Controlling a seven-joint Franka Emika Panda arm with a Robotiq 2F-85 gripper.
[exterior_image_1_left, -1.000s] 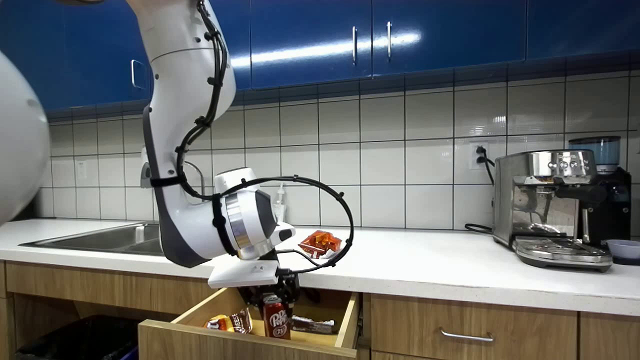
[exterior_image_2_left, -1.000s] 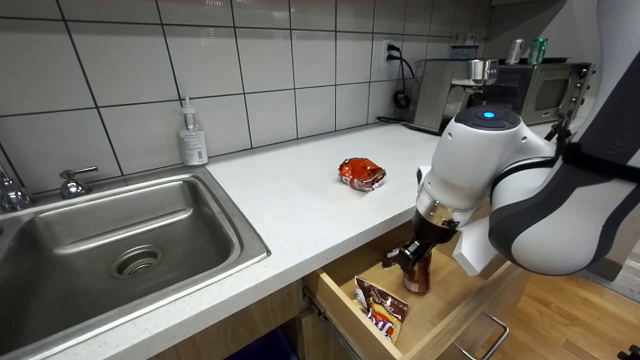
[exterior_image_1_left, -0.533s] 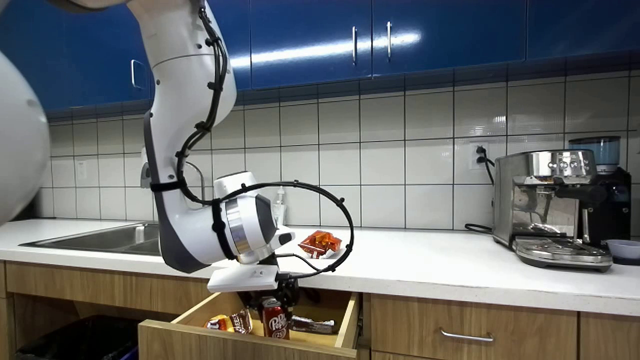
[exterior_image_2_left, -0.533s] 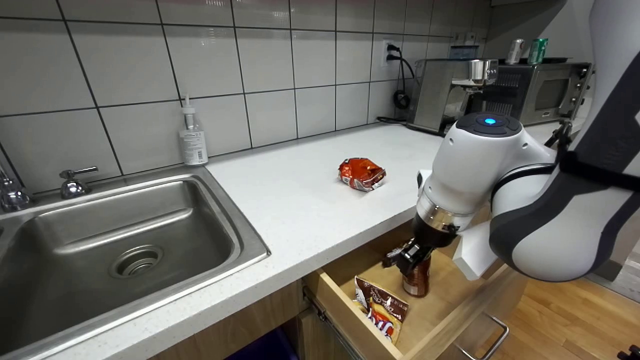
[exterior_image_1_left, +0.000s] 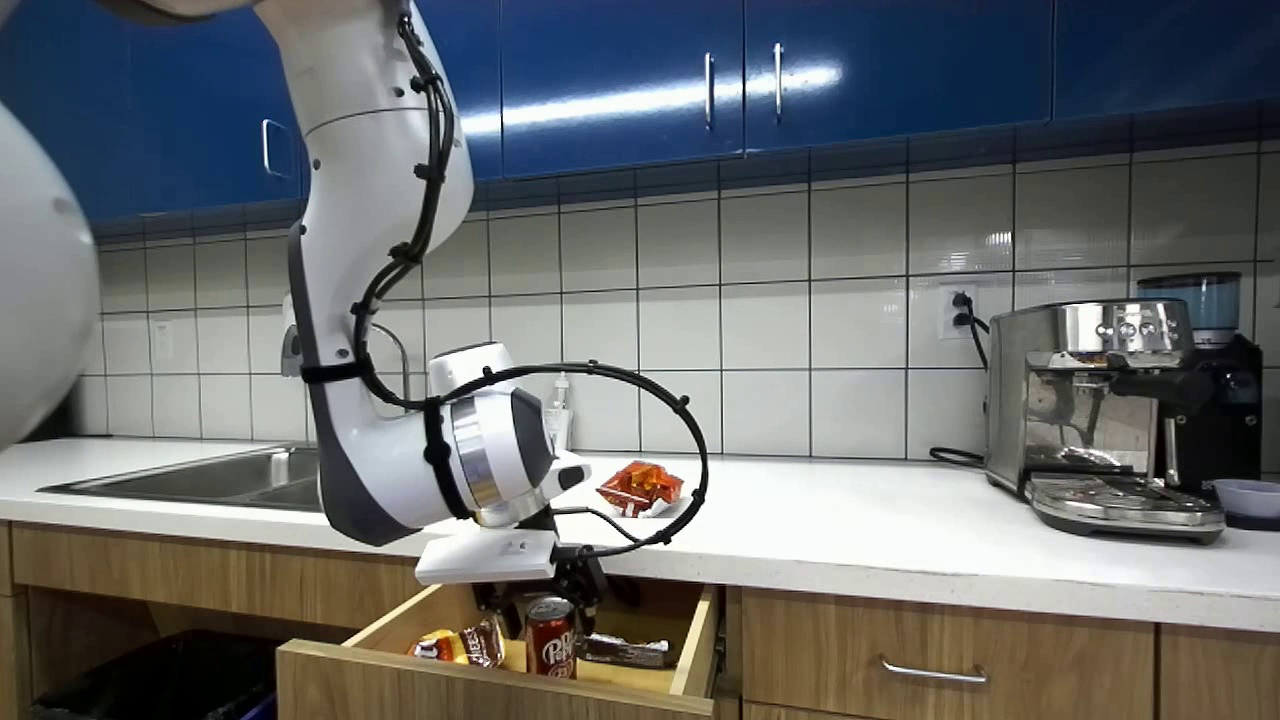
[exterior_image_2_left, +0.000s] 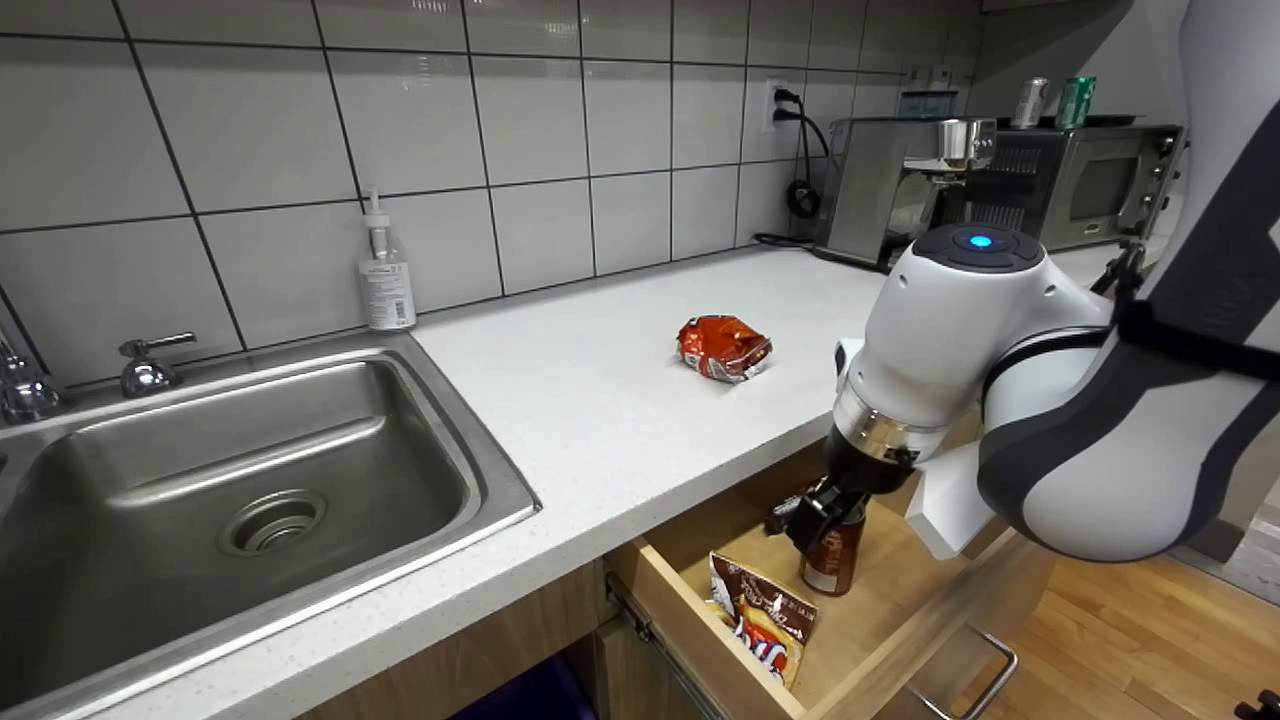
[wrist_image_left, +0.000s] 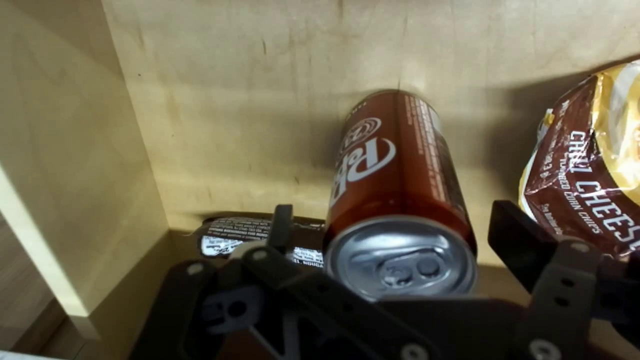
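Soda can (wrist_image_left: 395, 185) upright between parted jaws in pulled-out drawer (exterior_image_1_left: 490, 690), flanked by chip bag (wrist_image_left: 575, 175) and dark wrapper (wrist_image_left: 235, 230).

White glare streaks the glossy blue cabinets (exterior_image_1_left: 630, 70)

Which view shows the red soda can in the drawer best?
The wrist view: close and almost unblocked, the red soda can shows its lid, pull tab and part of its label. In an exterior view, the drawer front hides its base, leaving lid and logo; in an exterior view, a gripper finger overlaps its upper part.
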